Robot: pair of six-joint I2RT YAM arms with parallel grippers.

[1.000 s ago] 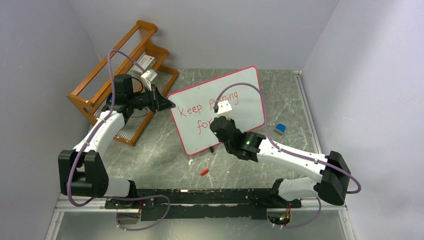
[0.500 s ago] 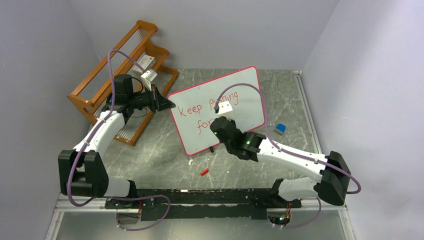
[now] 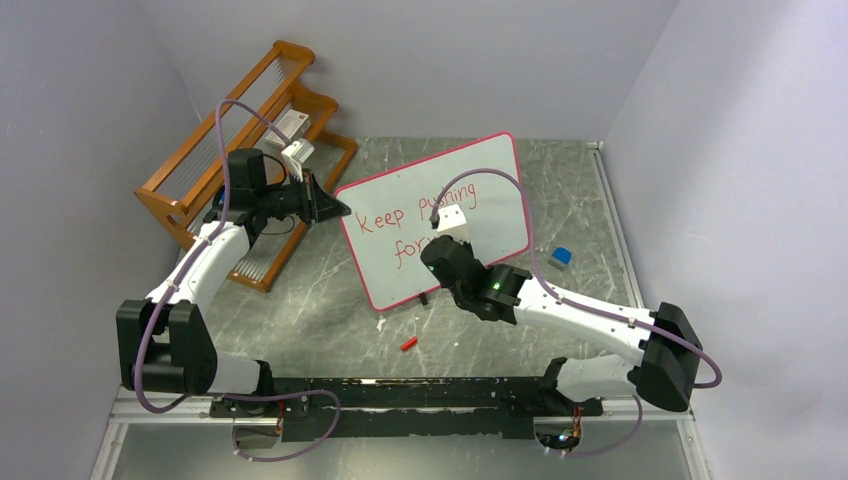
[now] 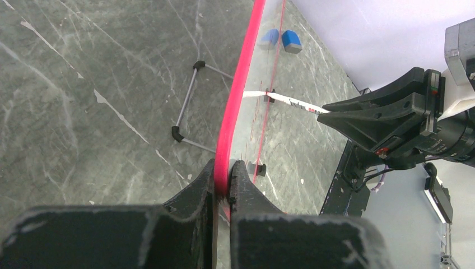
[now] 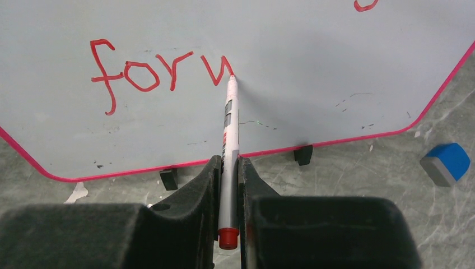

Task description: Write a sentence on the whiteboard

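The whiteboard (image 3: 490,165) stands tilted on black feet, white with a red-pink frame; it also shows in the right wrist view (image 5: 313,67). The sentence (image 3: 385,220) in red reads "Keep pushing" on top and "forv" below (image 5: 140,75). My left gripper (image 3: 338,210) is shut on the board's left frame edge (image 4: 241,95). My right gripper (image 5: 227,168) is shut on a white marker (image 5: 229,131) with a red end; its tip touches the board at the last stroke. In the top view the right wrist (image 3: 448,255) hides part of the lettering.
A wooden rack (image 3: 215,165) with small boxes stands at the back left. A blue eraser (image 3: 562,257) lies right of the board, also in the right wrist view (image 5: 446,162). A small red cap (image 3: 408,343) lies on the table in front of the board.
My right wrist has shifted slightly right and down along the second line of lettering. The left arm and the board have not moved.
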